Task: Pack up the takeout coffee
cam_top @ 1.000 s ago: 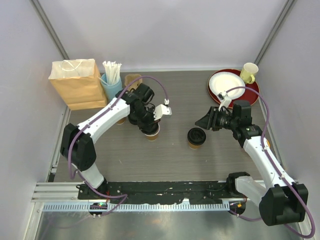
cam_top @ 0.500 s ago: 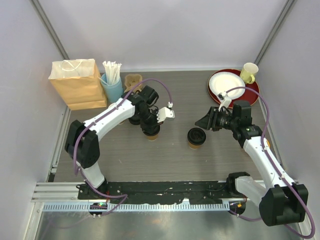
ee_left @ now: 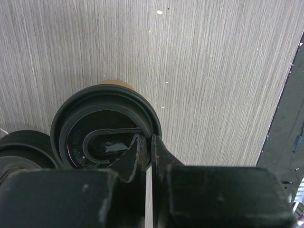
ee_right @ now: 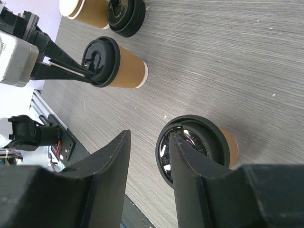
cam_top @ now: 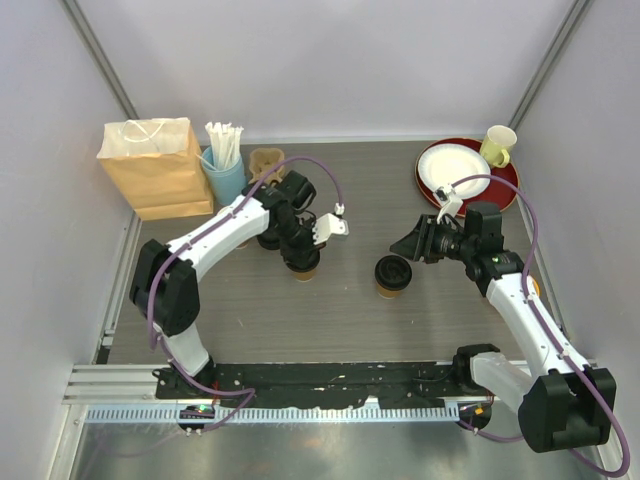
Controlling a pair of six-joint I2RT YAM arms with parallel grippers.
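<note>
Two brown paper takeout coffee cups with black lids stand mid-table. The left cup (cam_top: 304,265) has its lid (ee_left: 102,124) under my left gripper (ee_left: 148,138), which is shut on the lid's rim, one finger inside and one outside. The same grip shows in the right wrist view at the far cup (ee_right: 118,64). The second cup (cam_top: 392,275) stands to the right. My right gripper (ee_right: 148,135) hovers open just beside it (ee_right: 197,147), one finger over the lid's edge and nothing between the fingers. From above, the right gripper (cam_top: 400,245) sits right of and behind that cup.
A kraft paper bag (cam_top: 152,165) stands at the back left beside a light-blue cup of straws (cam_top: 225,168). A stack of black lids (ee_right: 126,16) and an open paper cup (ee_right: 88,7) lie behind the left cup. A red plate (cam_top: 503,190) and yellow mug (cam_top: 498,145) are back right.
The left arm's wrist has shifted slightly right over its cup, then held still. Both cups and the right arm have not moved.
</note>
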